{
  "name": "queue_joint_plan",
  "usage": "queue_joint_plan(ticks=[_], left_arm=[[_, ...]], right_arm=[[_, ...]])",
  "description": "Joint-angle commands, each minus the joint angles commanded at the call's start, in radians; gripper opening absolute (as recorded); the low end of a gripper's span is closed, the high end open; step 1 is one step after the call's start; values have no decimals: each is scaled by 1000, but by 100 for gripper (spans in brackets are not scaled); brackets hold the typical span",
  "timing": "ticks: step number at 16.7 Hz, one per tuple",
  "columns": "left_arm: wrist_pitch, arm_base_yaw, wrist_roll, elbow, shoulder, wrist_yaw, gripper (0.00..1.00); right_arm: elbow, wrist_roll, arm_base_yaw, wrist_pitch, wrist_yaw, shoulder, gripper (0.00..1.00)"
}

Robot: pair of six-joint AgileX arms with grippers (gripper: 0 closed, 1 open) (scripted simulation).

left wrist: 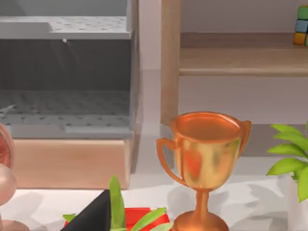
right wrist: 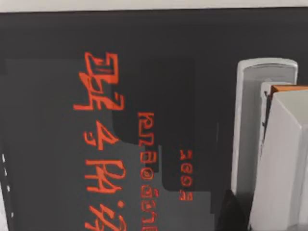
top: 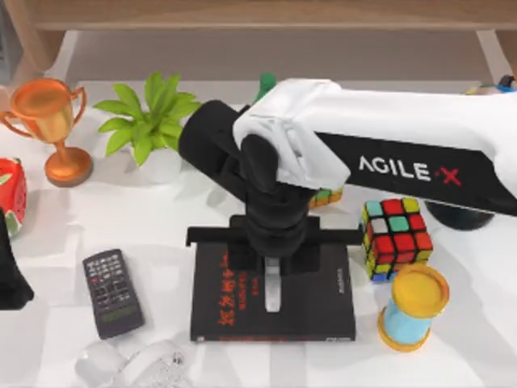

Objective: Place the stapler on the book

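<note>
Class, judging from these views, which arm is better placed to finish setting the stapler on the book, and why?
Right. Its gripper hangs directly over the black book with the stapler at its fingers. The left arm sits parked at the table's left edge.

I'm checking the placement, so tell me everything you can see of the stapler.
The stapler is pale grey-white, long and narrow, with a rounded base plate and an orange strip near its top arm in the right wrist view. It lies over the black book, lengthwise, right of the red characters, directly under the right end effector.
</note>
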Motion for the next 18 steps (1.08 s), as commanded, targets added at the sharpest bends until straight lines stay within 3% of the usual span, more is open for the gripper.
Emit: queue_joint_plan(ticks=[3, 16, 18], left_arm=[[0, 0, 0, 0, 0, 0, 100], [0, 0, 0, 0, 0, 0, 100], [0, 0, 0, 0, 0, 0, 100]], right_arm=[[0, 0, 0, 0, 0, 0, 0], [0, 0, 0, 0, 0, 0, 98], [0, 0, 0, 0, 0, 0, 100]])
